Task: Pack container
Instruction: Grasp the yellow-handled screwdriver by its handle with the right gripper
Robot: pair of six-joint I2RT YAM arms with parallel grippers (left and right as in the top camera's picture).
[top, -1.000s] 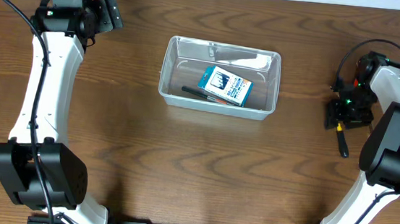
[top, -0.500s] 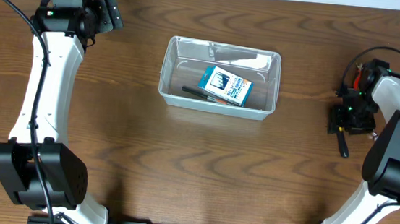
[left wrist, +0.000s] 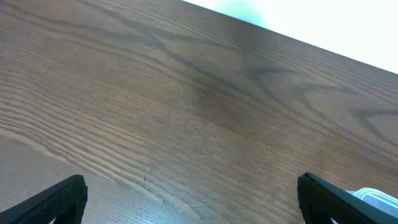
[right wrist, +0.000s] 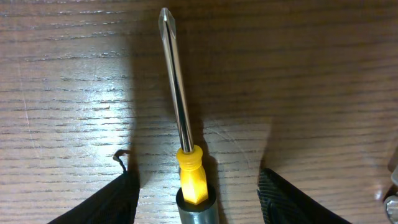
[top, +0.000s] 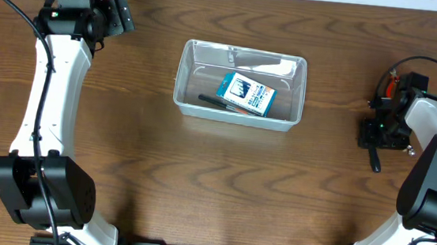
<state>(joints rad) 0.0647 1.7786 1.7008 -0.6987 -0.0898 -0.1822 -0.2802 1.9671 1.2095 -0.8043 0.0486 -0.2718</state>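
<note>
Right of the container (top: pixel 237 119), the right fingers (right wrist: pixel 115 202) stand apart on either side of a screwdriver (right wrist: pixel 178 106) lying on the counter (top: pixel 198 176), gripping nothing. The left fingers (left wrist: pixel 59 200) are spread wide above the counter, well left of the container.

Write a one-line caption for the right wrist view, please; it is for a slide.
Right gripper open on either side of a yellow-collared screwdriver lying on the wooden table.

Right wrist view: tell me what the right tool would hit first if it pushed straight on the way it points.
The screwdriver, most likely: it lies on the table directly ahead, between the open fingers of the right tool. Depth is unclear, so the fingertips might touch the wood first.
</note>
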